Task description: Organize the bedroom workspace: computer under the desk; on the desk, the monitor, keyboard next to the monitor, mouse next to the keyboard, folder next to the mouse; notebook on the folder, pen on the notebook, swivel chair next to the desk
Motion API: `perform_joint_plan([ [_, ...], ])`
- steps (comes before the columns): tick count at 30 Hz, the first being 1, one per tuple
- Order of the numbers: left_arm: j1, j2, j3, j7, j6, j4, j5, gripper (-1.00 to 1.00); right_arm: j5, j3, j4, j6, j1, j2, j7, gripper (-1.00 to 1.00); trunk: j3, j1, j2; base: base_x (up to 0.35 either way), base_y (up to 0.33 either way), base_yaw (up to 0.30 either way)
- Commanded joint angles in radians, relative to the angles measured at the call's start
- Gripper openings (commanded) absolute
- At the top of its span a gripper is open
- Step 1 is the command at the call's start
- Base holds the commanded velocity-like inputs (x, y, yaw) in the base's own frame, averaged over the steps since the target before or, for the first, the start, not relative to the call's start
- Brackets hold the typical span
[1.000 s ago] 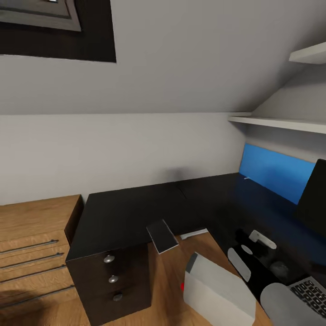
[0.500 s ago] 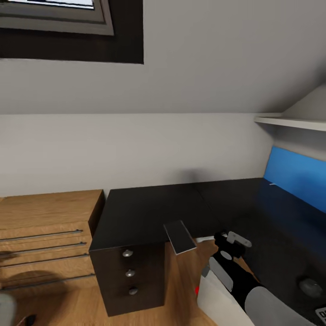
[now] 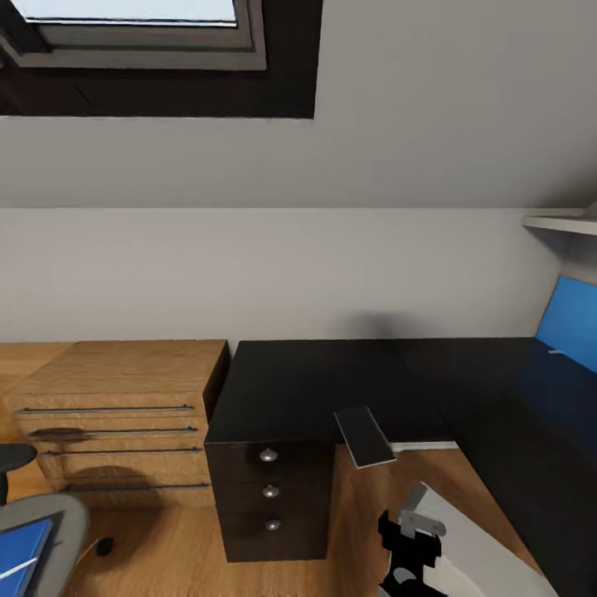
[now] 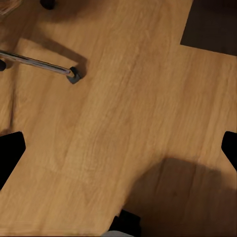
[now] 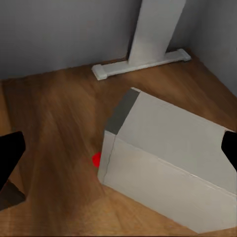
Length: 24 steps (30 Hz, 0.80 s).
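Observation:
The black L-shaped desk (image 3: 332, 381) runs along the wall, with three silver-knobbed drawers (image 3: 271, 491) at its left end. The pale grey computer (image 3: 489, 560) lies on the wood floor inside the desk's corner. In the right wrist view the computer (image 5: 168, 158) shows a dark end and a small red mark. My right gripper (image 3: 408, 537) hangs just above it; in its own view my right gripper (image 5: 118, 158) is open and holds nothing. The grey swivel chair (image 3: 58, 518) is at the lower left with the blue folder (image 3: 18, 557) on its seat. My left gripper (image 4: 118, 150) is open over bare floor.
A light wooden low cabinet (image 3: 116, 414) stands left of the desk. A white desk leg (image 5: 153, 34) with a flat foot rises behind the computer. A chrome chair leg with a caster (image 4: 73, 75) crosses the floor below my left gripper. A blue panel (image 3: 572, 323) lines the wall at right.
The whole head view has swung left: the monitor and keyboard have left the picture, and the chair with the folder has come in at lower left. My right gripper sits lower in the picture.

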Motion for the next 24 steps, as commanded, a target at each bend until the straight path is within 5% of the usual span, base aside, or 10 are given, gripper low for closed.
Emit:
perform_joint_plan([
  [1, -0.001, 0.000, -0.001, 0.003, -0.004, 0.000, 0.009, 1.00, -0.006, 0.009, 0.007, -0.008, 0.009, 0.000, 0.025, 1.00, -0.001, 0.000, -0.001, -0.191, 0.124, 0.268],
  [3, -0.001, -0.001, -0.001, 0.003, -0.003, 0.001, 0.009, 1.00, -0.002, 0.006, 0.017, -0.015, 0.032, -0.003, 0.119, 1.00, -0.001, 0.000, -0.001, -0.251, 0.167, 0.132],
  [7, -0.001, -0.002, -0.002, 0.003, -0.002, 0.007, 0.009, 1.00, 0.000, 0.006, 0.022, -0.016, 0.045, -0.004, 0.197, 1.00, -0.001, 0.000, -0.001, -0.269, 0.179, 0.054],
  [24, -0.001, -0.003, -0.002, 0.003, -0.005, 0.021, 0.009, 1.00, 0.002, 0.008, 0.034, -0.016, 0.050, -0.003, 0.306, 1.00, -0.001, 0.000, -0.001, -0.206, 0.113, 0.004],
])
